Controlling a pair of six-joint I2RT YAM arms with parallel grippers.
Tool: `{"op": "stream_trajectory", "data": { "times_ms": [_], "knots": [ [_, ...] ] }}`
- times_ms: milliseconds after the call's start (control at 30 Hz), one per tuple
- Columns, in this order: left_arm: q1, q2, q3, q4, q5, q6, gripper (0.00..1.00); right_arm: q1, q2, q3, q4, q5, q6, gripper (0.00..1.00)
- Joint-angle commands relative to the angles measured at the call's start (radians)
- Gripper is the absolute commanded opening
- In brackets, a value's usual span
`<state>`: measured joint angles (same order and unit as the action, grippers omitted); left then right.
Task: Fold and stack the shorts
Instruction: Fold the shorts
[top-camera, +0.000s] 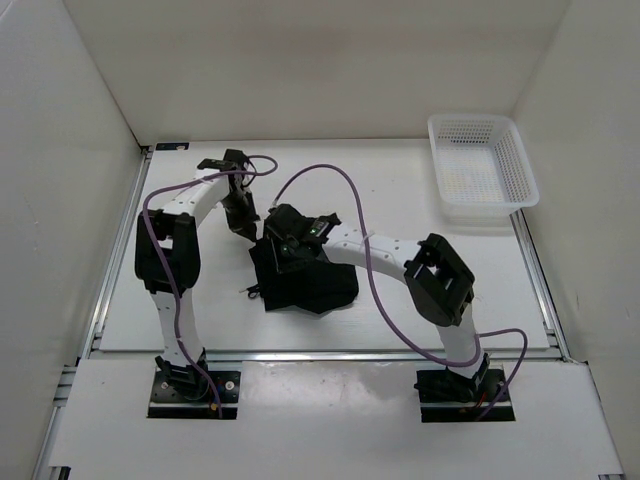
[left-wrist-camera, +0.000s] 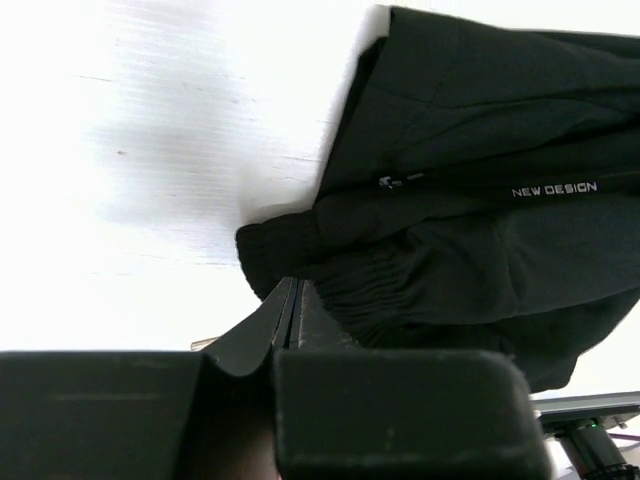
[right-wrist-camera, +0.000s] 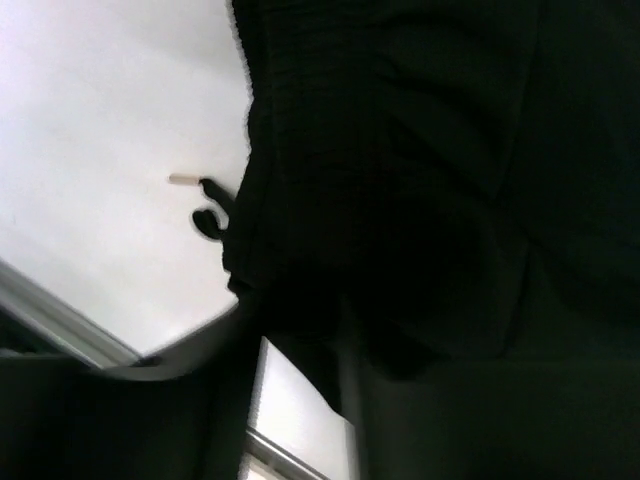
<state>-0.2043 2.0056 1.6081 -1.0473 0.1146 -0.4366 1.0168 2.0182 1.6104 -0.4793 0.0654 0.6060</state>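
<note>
The black shorts (top-camera: 305, 285) lie bunched in the middle of the table. In the left wrist view (left-wrist-camera: 480, 230) they show a gathered waistband and the white print "NEW DESIGN". My left gripper (top-camera: 243, 220) is at their far left corner. Its jaws (left-wrist-camera: 288, 292) are pressed together, tips by the waistband edge, with nothing seen between them. My right gripper (top-camera: 283, 248) sits on the shorts' far left part. In the right wrist view its jaws (right-wrist-camera: 300, 335) stand narrowly apart on a fold of the shorts (right-wrist-camera: 420, 150). The drawstring tip (right-wrist-camera: 185, 180) lies on the table.
A white mesh basket (top-camera: 480, 165) stands at the back right corner. White walls enclose the table on three sides. A metal rail (top-camera: 330, 355) runs along the near edge. Purple cables loop over both arms.
</note>
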Motion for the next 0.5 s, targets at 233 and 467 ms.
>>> {"op": "stream_trajectory", "data": {
  "times_ms": [233,467],
  "knots": [
    [0.057,0.034,0.11,0.007,0.043,0.004,0.1,0.081,-0.035,-0.043,-0.03,0.08,-0.023,0.01],
    [0.057,0.108,0.205,-0.002,0.062,0.004,0.1,0.091,-0.047,-0.09,0.116,-0.015,-0.047,0.72]
  ]
}}
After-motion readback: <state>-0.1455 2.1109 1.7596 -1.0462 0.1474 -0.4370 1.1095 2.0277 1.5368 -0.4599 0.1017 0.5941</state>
